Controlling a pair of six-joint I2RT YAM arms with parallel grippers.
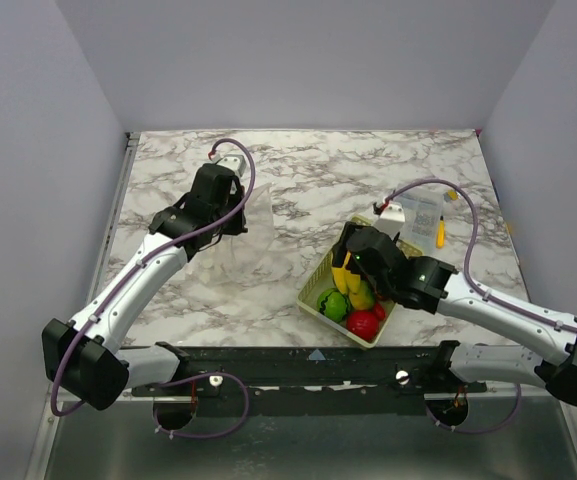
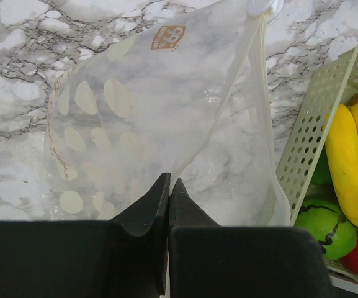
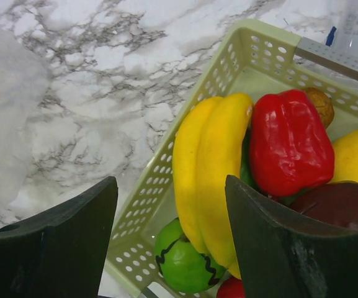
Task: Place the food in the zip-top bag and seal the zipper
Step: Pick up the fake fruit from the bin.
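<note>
Food (image 1: 353, 300) sat wholly in the pale lattice basket (image 3: 160, 180): yellow bananas (image 3: 213, 167), a red pepper (image 3: 287, 146), a green piece (image 3: 182, 264) and a dark red piece (image 3: 337, 205) among them, with none of it in the zip-top bag (image 2: 154, 118) yet. That bag hung above the marble table (image 1: 298, 170) to the left of the basket, clear and seemingly empty, its near edge pinched between the pressed-together fingers of the left gripper (image 2: 168, 181). The right gripper (image 3: 169, 186) hovered over the basket's left side with its fingers spread wide; the bananas showed between them, apparently untouched. By these views the task was barely begun: the bag was held, one hand was poised above the fruit, and every piece was left to move. The zipper could not be made out, nor whether the mouth stood open, so sealing looked to be wholly ahead.
</note>
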